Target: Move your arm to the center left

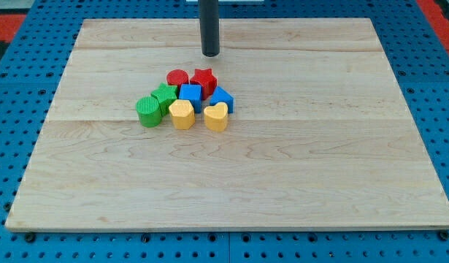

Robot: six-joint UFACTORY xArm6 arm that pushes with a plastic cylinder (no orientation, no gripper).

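My tip (210, 53) is at the end of a dark rod coming down from the view's top, a little left of centre. It stands apart from the blocks, just above the cluster in the view. The cluster sits left of the board's centre: a red cylinder (177, 78), a red star (204, 79), a green star (164, 96), a green cylinder (147, 112), a blue cube (190, 93), a blue block (222, 98), a yellow hexagon-like block (181, 115) and a yellow heart (216, 117). The blocks touch one another.
The wooden board (319, 146) lies on a blue pegboard surface (12, 109). A red patch (20, 18) shows at the view's top left corner and another at the top right.
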